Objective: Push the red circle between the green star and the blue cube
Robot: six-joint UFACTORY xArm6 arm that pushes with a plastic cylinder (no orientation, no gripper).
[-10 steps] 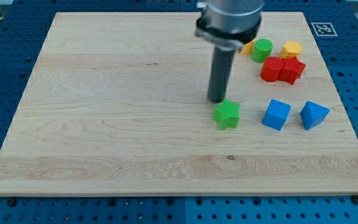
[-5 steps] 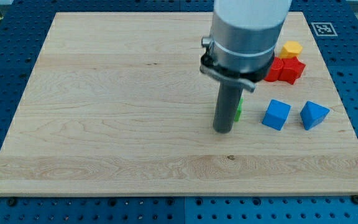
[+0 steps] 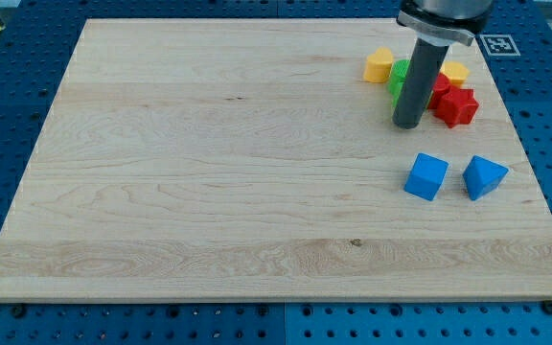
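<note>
My tip (image 3: pixel 409 125) rests on the board at the view's upper right, above the blue cube (image 3: pixel 425 176). The rod hides most of the red circle (image 3: pixel 439 88), which shows only as a red sliver at its right side. A red star (image 3: pixel 459 106) lies just right of that. A green block (image 3: pixel 398 77) peeks out at the rod's left side; its shape cannot be told. The green star shows only in part behind the rod.
A yellow block (image 3: pixel 379 65) lies left of the green one and another yellow block (image 3: pixel 456 72) sits above the red star. A blue triangular block (image 3: pixel 484 177) lies right of the blue cube. The board's right edge (image 3: pixel 535 172) is close.
The rod has moved from beside the green star up and to the right, to the red blocks. The green star, seen left of the blue cube earlier, has moved up and to the right and now shows only in part behind the rod.
</note>
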